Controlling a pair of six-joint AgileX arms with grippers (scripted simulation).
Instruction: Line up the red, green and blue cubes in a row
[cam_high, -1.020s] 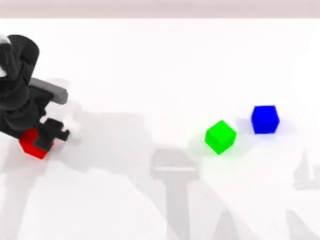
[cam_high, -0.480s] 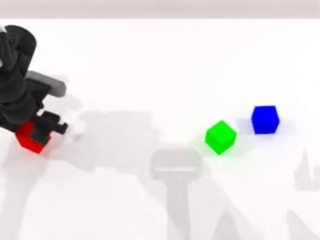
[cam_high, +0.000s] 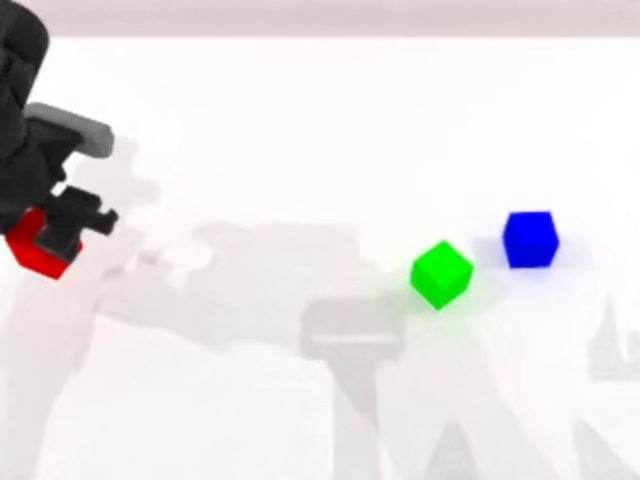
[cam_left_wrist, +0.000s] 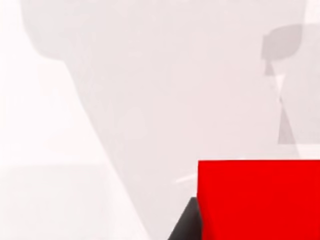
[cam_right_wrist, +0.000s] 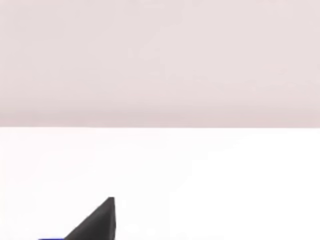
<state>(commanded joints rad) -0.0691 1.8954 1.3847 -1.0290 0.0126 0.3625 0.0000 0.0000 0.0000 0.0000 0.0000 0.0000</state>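
Observation:
My left gripper (cam_high: 55, 235) is at the far left of the table, shut on the red cube (cam_high: 35, 258), which hangs tilted above the surface. The left wrist view shows the red cube (cam_left_wrist: 260, 200) up close, with one dark fingertip (cam_left_wrist: 190, 225) against its side. The green cube (cam_high: 441, 274) rests right of centre, and the blue cube (cam_high: 530, 239) sits just to its right and a little farther back, a small gap between them. My right arm is outside the top view; its wrist view shows one dark fingertip (cam_right_wrist: 102, 220), set wide, with nothing held.
The white table (cam_high: 300, 150) carries only soft arm shadows across its middle and front. Its far edge (cam_high: 320, 37) meets a pale wall. A thin blue strip (cam_right_wrist: 50, 238) touches the lower border of the right wrist view.
My left gripper has risen with the red cube and moved toward the table's left and back. The green and blue cubes have stayed where they were.

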